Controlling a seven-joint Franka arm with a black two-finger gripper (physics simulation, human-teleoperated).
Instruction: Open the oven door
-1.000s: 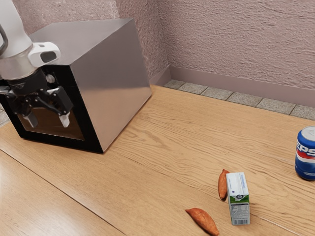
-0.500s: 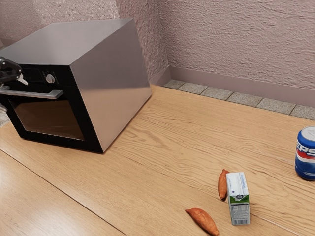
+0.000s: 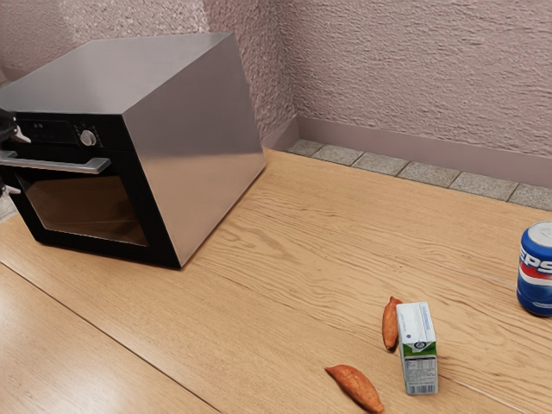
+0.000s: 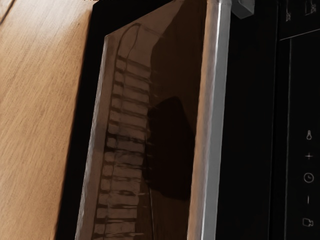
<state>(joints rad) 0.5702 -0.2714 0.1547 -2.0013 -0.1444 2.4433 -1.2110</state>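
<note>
Black and part cut off by the exterior view's left edge, the pincer point(image 3: 17, 164) is released, its two fingers parted, one above and one below the metal handle point(image 3: 79, 165) of the oven door point(image 3: 150, 226). The door is right in front of the pincer, closed against the oven's body, its handle crossing the gap between the fingers. Close up in the wrist view, the handle runs straight along the door, between the brown-tinted window point(image 4: 170, 65) and the black control panel point(image 4: 300, 90) with its small pale symbols. A ladder of pale bars and a dark patch show in the glass.

To the right of the pincer in the exterior view, a round silver knob point(image 3: 87, 138) sits on the panel above the door, near the handle's end. Next comes the oven's plain metal side point(image 3: 194, 155), standing on the wood-grained table point(image 3: 259, 319).

Well apart from the oven, an orange-brown sweet potato point(image 3: 355, 387) lies nearest the camera. Behind it and farther right, a second sweet potato point(image 3: 390, 323) lies right beside an upright white and green carton point(image 3: 419, 349). Last, at the exterior view's right edge, stands a blue Pepsi can point(image 3: 535, 272), upright and partly cut off.
</note>
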